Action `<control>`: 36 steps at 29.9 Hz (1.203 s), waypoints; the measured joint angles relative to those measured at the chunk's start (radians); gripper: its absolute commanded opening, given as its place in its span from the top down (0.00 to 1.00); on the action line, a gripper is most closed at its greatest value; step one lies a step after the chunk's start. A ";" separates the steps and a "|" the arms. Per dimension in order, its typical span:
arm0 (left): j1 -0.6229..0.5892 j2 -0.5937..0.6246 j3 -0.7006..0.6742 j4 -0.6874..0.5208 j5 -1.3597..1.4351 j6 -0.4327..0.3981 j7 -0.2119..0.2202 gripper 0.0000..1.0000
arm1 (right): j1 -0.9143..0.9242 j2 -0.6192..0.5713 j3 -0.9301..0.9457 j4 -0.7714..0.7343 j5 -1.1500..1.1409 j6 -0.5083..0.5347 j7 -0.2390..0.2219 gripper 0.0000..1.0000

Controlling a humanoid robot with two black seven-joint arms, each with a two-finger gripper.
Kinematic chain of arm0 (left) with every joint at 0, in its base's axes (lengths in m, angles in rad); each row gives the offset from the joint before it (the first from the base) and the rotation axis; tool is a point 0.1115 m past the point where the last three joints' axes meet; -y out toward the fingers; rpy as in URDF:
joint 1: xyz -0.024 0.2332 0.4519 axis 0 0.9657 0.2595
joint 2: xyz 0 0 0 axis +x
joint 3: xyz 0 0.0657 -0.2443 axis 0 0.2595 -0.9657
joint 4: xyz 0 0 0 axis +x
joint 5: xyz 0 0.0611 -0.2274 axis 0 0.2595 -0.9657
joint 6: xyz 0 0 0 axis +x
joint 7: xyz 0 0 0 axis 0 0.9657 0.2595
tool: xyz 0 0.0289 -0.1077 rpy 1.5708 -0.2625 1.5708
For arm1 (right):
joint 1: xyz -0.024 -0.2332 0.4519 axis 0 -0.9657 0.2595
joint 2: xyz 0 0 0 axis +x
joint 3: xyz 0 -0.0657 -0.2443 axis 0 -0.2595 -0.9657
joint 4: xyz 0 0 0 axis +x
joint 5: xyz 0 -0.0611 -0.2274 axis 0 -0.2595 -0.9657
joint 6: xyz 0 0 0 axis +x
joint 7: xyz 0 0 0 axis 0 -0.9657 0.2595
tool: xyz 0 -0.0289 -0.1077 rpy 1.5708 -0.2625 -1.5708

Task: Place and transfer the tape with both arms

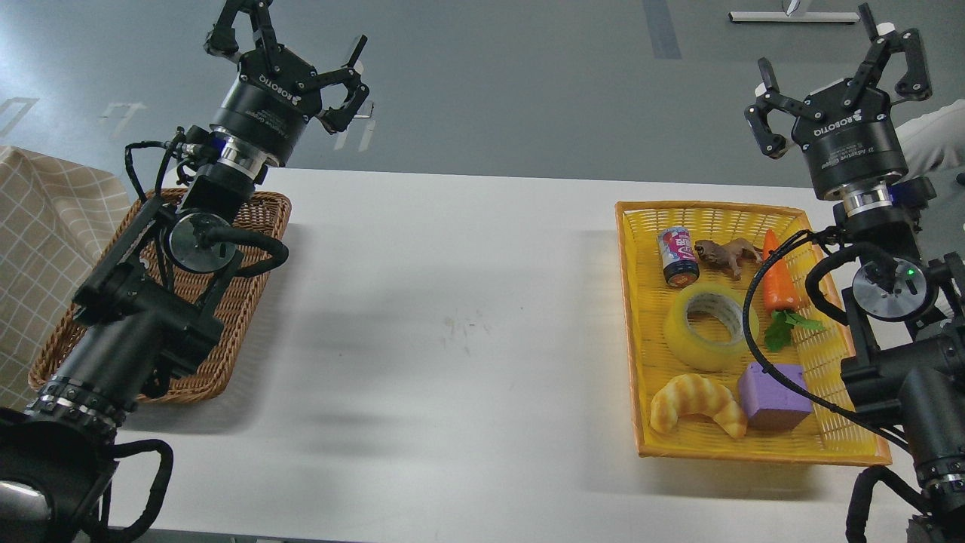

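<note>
Tape: the wide roll of translucent yellow packing tape with a grey-white core (711, 326) lies flat, hole up, near the middle of the shallow yellow plastic mesh basket (641, 317) at the right end of the white desk (452, 302).
Neighbours: a small drinks can (677, 256) and a brown toy animal (728, 256) lie beyond the roll; an orange toy carrot with green leaves (776, 283) lies just beside it on the outer side; a tan croissant toy (697, 404) and a purple block (773, 395) lie nearer me.
Right gripper (840, 79): raised well above the basket's far edge, jaws spread wide and holding nothing.
Left gripper (309, 56): raised above the brown woven wicker basket (256, 286) at the left end, jaws likewise apart and empty.
Step in hand: by my judgement the pick-up has not begun; the right arm is the one placed to fetch the roll.
Doing it well: come straight down with one finger inside the core and one outside the wall, on the side facing the open desk, where the carrot leaves do not crowd.
Caution: the right arm's black cable (754, 339) crosses in front of the roll's outer edge and could snag.
Afterwards: setting the roll on the bare middle of the desk would probably put it within the left arm's reach.
</note>
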 measured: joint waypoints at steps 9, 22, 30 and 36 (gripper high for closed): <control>0.000 0.000 -0.001 -0.001 0.000 0.000 0.000 0.02 | -0.002 -0.001 0.000 0.000 0.000 0.000 0.000 0.00; 0.001 0.000 -0.001 -0.002 0.000 0.000 -0.001 0.02 | -0.005 -0.006 -0.016 0.000 -0.009 0.000 0.000 0.00; 0.001 0.008 -0.006 -0.006 0.000 0.000 -0.002 0.02 | 0.028 -0.183 -0.214 0.004 -0.035 0.000 0.006 0.00; 0.000 0.008 -0.007 -0.006 0.000 0.000 0.000 0.02 | 0.081 -0.297 -0.342 0.003 -0.074 0.000 0.003 0.00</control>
